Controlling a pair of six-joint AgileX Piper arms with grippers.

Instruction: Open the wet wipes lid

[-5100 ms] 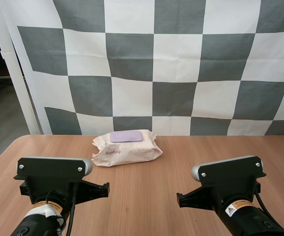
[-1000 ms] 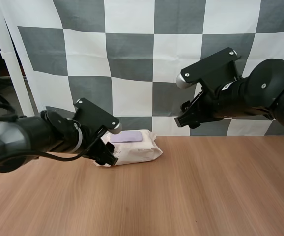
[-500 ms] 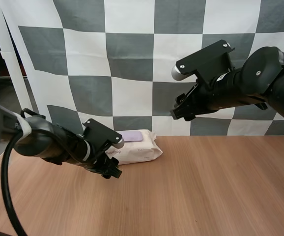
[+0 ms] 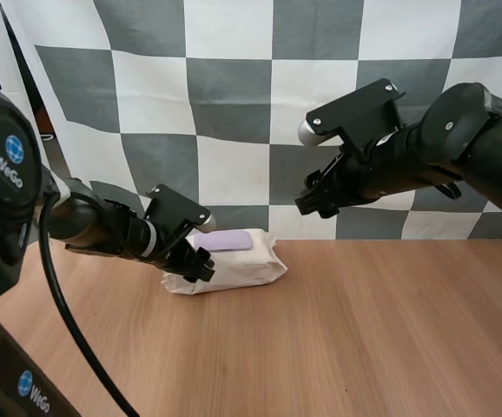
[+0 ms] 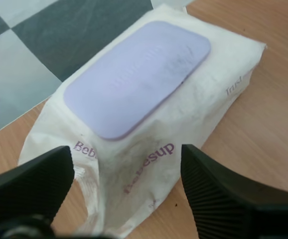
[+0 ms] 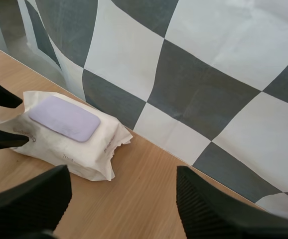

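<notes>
Lilac plastic lid (image 4: 223,241), a smooth rounded rectangle, is lying flat and closed on top of wet wipes pack (image 4: 238,269). Pack, soft cream film w/ crinkled end seams and purple lettering, is resting on its base at far-centre of table (image 4: 346,330), near the rear edge. Table surface is showing light wood grain, matt and level. Left gripper (image 4: 201,265) is standing released, ribbed black fingers (image 5: 211,191) spread apart and straddling pack's left end; contact w/ film cannot be told. Right gripper (image 6: 123,174) is hanging in air, well above table and to right of pack, fingers likewise parted, holding nothing.
</notes>
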